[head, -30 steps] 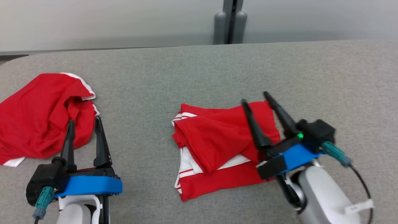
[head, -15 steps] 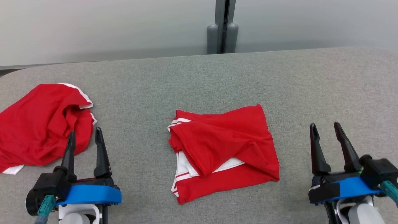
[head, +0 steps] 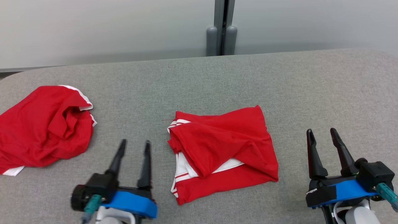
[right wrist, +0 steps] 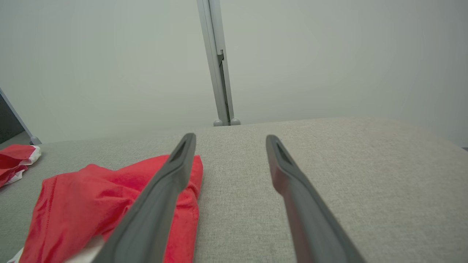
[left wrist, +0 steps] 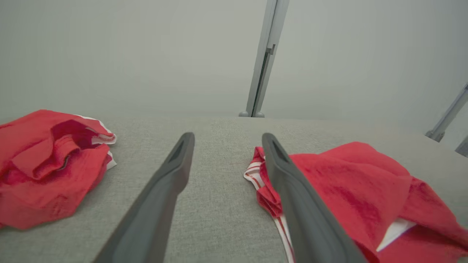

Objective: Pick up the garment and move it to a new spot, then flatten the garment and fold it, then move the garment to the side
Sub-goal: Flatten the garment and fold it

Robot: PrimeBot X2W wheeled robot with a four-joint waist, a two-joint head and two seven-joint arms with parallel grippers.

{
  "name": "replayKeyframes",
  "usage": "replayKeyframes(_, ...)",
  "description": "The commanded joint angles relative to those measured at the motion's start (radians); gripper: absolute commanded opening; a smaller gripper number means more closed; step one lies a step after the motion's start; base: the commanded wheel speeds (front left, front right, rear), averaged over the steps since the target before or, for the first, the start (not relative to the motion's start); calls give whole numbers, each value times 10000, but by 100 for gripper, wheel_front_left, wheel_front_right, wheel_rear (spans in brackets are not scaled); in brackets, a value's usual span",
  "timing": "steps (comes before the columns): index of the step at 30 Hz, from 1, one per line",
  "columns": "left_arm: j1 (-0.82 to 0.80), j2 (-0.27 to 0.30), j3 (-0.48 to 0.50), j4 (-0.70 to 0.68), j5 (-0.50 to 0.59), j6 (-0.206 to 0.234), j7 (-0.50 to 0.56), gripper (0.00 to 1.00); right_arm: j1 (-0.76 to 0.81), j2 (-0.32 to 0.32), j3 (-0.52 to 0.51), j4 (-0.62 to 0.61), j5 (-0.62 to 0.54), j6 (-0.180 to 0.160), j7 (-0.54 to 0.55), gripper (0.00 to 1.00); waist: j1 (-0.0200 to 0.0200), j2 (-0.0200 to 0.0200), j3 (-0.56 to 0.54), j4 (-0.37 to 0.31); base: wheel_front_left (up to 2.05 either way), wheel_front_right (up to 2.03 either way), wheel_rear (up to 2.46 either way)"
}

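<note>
1. The grey bench (head: pixel 199 81) spanned the head view. Its far edge ran along the upper part of the frame against a pale wall (head: pixel 93 28), with a grey post (head: pixel 221 28) at upper centre. Its corners curved away at upper left and upper right.
2. Bare bench lay open across the whole right side of the frame and in the strip between the garments and the far edge. A narrower bare band sat left of centre.
3. The folded red garment (head: pixel 224 149) lay flat at the centre of the frame, with a loose flap doubled over its top and white stripes showing along its left edge.
4. A crumpled red garment (head: pixel 43 124) was heaped at the left edge of the frame, well apart from the folded one.
5. The left end effector (head: pixel 135 142) stood at lower left of centre, fingers spread wide and empty, just beside the folded garment's striped left edge. It did not touch the cloth.
6. The right end effector (head: pixel 321 130) stood at lower right, fingers wide and empty over bare bench, near the garment's right edge but apart from it.
</note>
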Motion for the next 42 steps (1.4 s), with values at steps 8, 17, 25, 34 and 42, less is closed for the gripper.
replayKeyframes(8, -596, -6, -2229, 1105, -139, -203, 12, 100, -249, 5, 135, 238, 177, 1, -37, 100, 0, 0, 229, -117, 0, 0, 0)
replayKeyframes(17, -1124, 82, -3601, 2326, -591, -223, 181, 100, -499, 6, 189, 354, 283, 1, -84, 100, 0, 0, 675, -432, 0, 0, 0)
replayKeyframes(25, -1604, 168, -4084, 3023, -1057, -210, 97, 38, -622, 7, 184, 417, 374, 1, -102, 100, 0, 0, 927, -626, 0, 0, 0)
replayKeyframes(34, -1566, 317, -3965, 2476, -1326, -211, -35, 0, -335, 5, -81, 434, 335, 1, -94, 100, 0, 0, 827, -324, 0, 0, 0)
replayKeyframes(42, -676, 953, -3893, 1369, -1495, -76, 301, 0, -320, 4, -286, 549, 196, 1, -93, 100, 0, 0, 755, -76, 0, 0, 0)
